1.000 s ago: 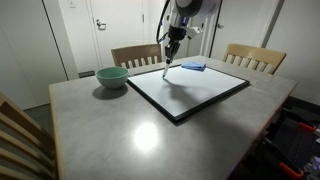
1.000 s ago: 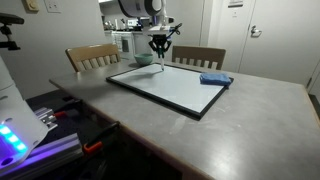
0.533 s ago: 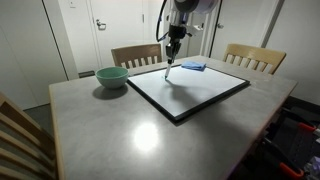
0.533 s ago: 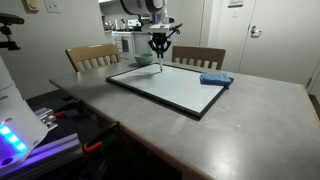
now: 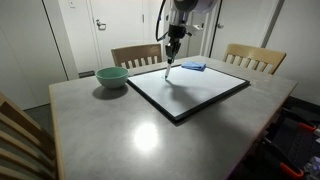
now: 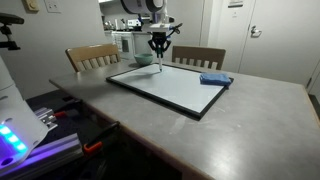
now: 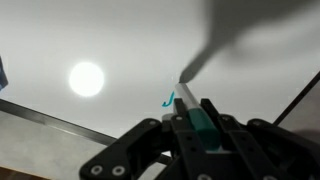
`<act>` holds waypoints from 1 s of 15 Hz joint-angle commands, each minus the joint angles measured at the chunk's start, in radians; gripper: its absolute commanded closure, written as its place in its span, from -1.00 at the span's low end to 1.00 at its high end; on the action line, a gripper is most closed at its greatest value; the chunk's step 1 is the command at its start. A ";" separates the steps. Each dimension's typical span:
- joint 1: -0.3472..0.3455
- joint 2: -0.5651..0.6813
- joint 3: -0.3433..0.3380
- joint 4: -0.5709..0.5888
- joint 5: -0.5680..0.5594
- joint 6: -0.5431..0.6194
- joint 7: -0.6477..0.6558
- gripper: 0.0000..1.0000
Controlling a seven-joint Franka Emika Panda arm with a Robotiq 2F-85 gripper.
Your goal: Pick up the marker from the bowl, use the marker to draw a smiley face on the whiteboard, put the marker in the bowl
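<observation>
My gripper (image 5: 172, 44) hangs over the far part of the whiteboard (image 5: 190, 92), shut on the marker (image 5: 168, 63), which points down with its tip at the board. Both also show in an exterior view: gripper (image 6: 158, 44), marker (image 6: 160, 60), whiteboard (image 6: 170, 88). In the wrist view the gripper (image 7: 195, 106) clamps the teal-bodied marker (image 7: 204, 126). A short teal stroke (image 7: 168, 100) lies on the whiteboard (image 7: 110, 50) beside the tip. The teal-green bowl (image 5: 112, 76) stands on the table beside the board; it also shows in an exterior view (image 6: 144, 60), behind the gripper.
A flat blue folded cloth (image 5: 194, 66) lies on the board's far corner, also in an exterior view (image 6: 215, 79). Wooden chairs (image 5: 135, 54) (image 5: 254, 58) stand at the table's far side. The grey table (image 5: 120, 130) stretches wide in front of the board.
</observation>
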State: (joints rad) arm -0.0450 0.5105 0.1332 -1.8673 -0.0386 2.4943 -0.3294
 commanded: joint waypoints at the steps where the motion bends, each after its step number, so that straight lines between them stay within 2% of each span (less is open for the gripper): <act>1: 0.017 -0.008 -0.015 0.018 -0.008 -0.020 0.004 0.90; 7: 0.023 -0.019 -0.038 0.010 -0.043 0.000 0.010 0.90; 15: 0.020 -0.007 -0.062 -0.021 -0.102 0.122 0.005 0.90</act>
State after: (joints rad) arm -0.0339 0.5056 0.0837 -1.8656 -0.1275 2.5661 -0.3294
